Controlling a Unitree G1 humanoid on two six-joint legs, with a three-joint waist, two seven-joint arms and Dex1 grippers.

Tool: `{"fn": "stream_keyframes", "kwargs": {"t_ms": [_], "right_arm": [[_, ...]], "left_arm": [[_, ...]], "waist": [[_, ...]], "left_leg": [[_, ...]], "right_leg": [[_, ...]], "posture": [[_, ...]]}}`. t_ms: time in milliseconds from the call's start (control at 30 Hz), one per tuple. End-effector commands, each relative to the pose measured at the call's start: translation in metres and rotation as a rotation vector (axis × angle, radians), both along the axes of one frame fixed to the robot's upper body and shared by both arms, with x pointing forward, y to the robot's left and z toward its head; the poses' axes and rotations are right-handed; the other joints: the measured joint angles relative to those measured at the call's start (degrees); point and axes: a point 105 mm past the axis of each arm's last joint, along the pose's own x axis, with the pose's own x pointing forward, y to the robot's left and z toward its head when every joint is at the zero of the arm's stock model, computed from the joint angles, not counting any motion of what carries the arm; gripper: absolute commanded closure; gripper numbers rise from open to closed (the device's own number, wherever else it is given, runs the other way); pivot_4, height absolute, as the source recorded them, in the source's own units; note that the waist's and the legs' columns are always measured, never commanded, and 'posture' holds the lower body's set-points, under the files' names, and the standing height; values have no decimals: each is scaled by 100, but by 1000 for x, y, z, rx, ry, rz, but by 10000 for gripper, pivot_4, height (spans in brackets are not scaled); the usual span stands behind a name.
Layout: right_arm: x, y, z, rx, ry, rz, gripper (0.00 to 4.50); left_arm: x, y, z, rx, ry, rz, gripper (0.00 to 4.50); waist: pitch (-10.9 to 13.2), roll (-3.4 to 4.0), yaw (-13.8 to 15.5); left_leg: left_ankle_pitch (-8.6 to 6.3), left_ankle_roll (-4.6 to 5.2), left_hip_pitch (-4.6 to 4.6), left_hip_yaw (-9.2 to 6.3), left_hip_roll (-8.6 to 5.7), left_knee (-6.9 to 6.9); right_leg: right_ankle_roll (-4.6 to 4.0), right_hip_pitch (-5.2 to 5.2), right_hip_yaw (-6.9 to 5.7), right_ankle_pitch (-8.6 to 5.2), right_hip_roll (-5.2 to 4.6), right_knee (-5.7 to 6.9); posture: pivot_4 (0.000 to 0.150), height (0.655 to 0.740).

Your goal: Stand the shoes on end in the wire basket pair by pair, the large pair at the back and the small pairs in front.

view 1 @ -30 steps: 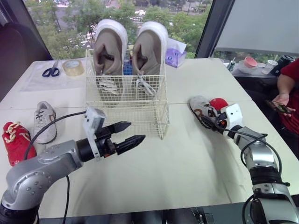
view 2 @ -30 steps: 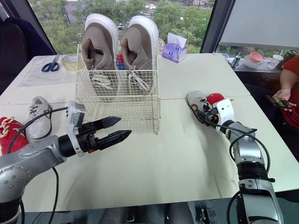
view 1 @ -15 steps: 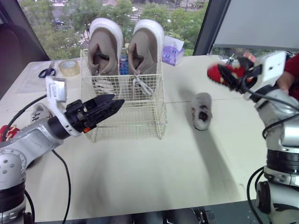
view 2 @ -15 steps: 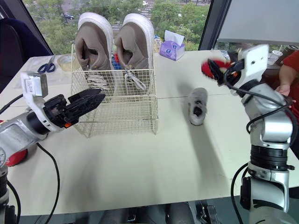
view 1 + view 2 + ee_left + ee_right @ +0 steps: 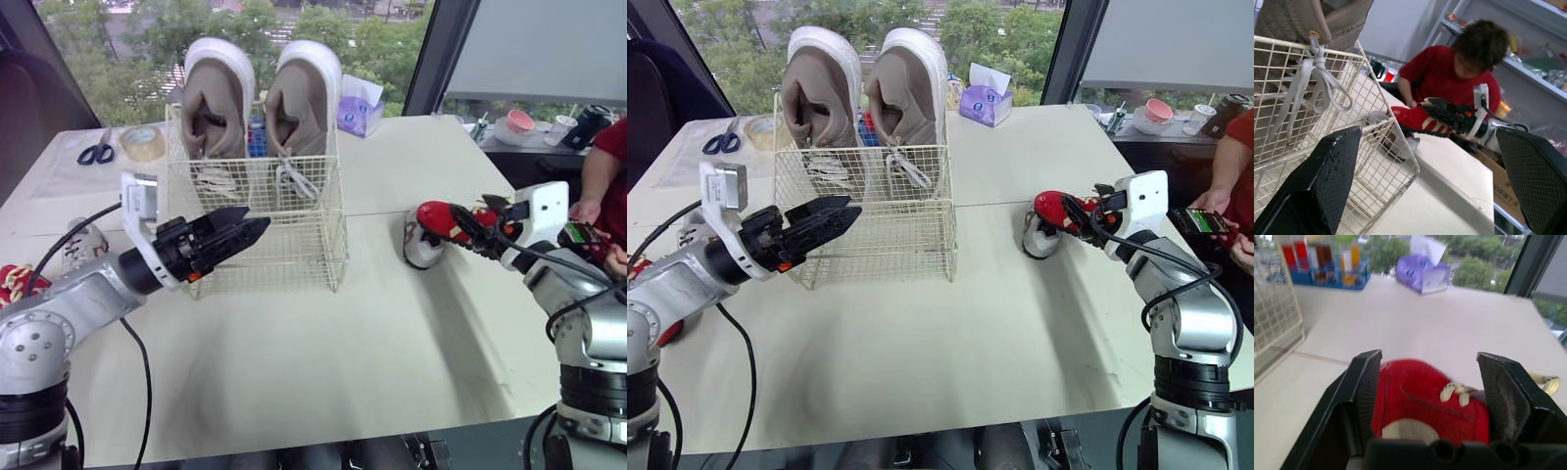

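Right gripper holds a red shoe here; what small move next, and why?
Probably set the red shoe in the right gripper down on the table by the grey shoe: it is already beside that shoe, off to the basket's side.

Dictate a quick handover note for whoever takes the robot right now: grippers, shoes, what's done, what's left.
Left gripper: open, empty, at the front of the basket.
Right gripper: shut on red shoe, right of the basket, by the grey shoe lying on the table.
Second red shoe and second grey shoe lie left of the basket.
Done: large pair stands on end at the basket's back.
Left: both small pairs go in front.
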Motion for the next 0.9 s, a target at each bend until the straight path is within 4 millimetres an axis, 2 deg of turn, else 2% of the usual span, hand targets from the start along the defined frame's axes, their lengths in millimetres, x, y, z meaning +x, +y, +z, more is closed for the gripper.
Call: {"fn": "stream_keyframes", "kwargs": {"t_ms": [33,167,267,367,433,500,700,833,900], "right_arm": [[-11,-37,15,-6,-87,-137,15733],[-23,-65,1,12,-84,-250,15733],[-26,-68,-20,46,-37,-263,15733],[-21,-69,-36,95,-7,-272,15733],[-15,-72,-53,144,22,-286,5749],[-13,-65,-61,165,32,-254,513],[-28,-50,-48,95,8,-161,513],[-38,-43,-33,-190,-12,-146,513],[-41,-42,-25,-254,-36,-152,513]], "left_arm": [[-3,-1,3,-2,-23,3,0],[-1,-1,1,-3,-15,11,0],[2,-2,-1,-3,-10,13,0],[6,-5,-3,2,-5,12,0],[9,-7,-4,6,-3,9,0],[10,-9,-4,9,-4,8,0],[3,-8,-11,-26,33,30,0],[-5,-17,-26,-45,90,13,0],[-6,-21,-30,-52,105,6,0]], "waist": [[0,0,25],[0,-1,23],[0,-1,2],[0,3,-48],[-1,1,-64],[-1,2,-67],[0,4,-26],[1,5,8],[0,4,8]], "left_leg": [[0,0,0,0,-1,0],[-2,3,-2,0,-2,0],[-2,4,-2,0,-2,0],[-2,4,4,2,2,0],[-2,3,7,2,2,0],[-1,2,7,1,2,1],[-4,6,4,-1,3,-3],[-7,12,2,2,1,-3],[-8,12,2,2,0,-1]], "right_leg": [[-1,2,0,0,0,-1],[-1,4,0,-1,-6,-4],[0,3,0,-1,-5,-4],[3,3,1,-2,1,-3],[17,4,2,-11,2,0],[17,4,2,-11,4,0],[16,3,8,-8,1,0],[20,3,10,-13,-13,-3],[25,4,10,-18,-17,-4]], "posture": [[1500,7400],[1500,7400],[1500,7400],[1500,7400],[1500,7400],[1500,7400],[1500,7400],[1500,7400],[1500,7400]]}}
